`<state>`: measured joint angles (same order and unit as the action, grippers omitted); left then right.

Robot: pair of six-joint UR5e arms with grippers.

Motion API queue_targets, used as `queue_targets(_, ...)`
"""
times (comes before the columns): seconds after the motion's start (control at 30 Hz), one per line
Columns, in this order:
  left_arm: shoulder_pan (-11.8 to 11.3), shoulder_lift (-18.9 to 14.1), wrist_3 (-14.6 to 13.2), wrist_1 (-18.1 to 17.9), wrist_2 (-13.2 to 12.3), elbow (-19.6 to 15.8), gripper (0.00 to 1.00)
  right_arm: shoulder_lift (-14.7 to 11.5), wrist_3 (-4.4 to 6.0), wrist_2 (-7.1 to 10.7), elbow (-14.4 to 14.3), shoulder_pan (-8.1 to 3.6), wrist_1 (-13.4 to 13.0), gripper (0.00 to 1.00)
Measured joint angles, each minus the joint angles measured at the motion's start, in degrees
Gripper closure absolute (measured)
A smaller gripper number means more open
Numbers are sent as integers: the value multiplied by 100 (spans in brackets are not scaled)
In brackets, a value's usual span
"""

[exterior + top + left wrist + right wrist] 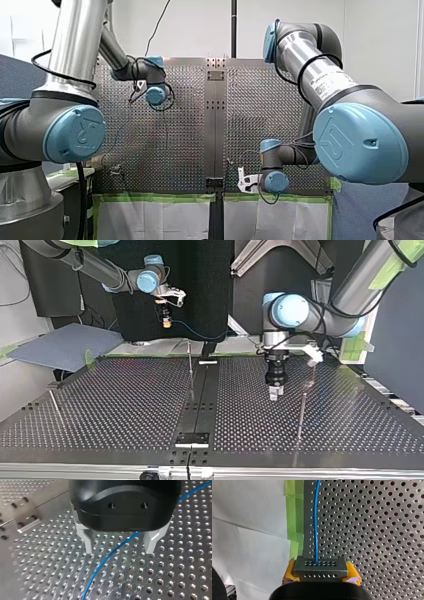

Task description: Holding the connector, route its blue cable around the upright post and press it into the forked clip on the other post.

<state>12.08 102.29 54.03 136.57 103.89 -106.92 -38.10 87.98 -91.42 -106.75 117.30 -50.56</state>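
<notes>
My right gripper (320,573) is shut, its yellow pads clamped on a grey perforated connector (320,566). The blue cable (315,517) leaves the connector and runs ahead over the table's edge. In the top view that gripper (166,320) hangs high beyond the table's far edge, and the cable (200,335) sags from it toward the middle. My left gripper (119,547) points down at the plate with its metal fingers (87,542) open. The cable (112,552) passes between and below them. A thin upright post (190,365) stands mid-table. Another post (301,410) stands beside my left gripper (275,391).
The perforated table (125,405) has a dark centre strip (200,400). A third thin rod (55,405) leans at the top view's left. Green tape (294,520) and white sheeting (249,530) border the table's edge near my right gripper.
</notes>
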Motion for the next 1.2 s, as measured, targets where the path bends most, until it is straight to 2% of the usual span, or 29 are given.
queue_targets(0.23, -37, 34, -331, -102, 2, 0, 0, 0, -3, -1, 0, -1, 1, 100)
queue_targets(0.33, -67, 34, -389, -170, 3, 2, 0, 0, -2, 0, 0, -1, 2, 100)
queue_targets(0.7, -147, 38, -283, -329, -86, 83, 0, 0, -2, 0, 0, -1, 1, 100)
queue_targets(1.2, -158, 39, -189, -140, -77, 427, 0, 0, -1, -1, 0, -16, 7, 100)
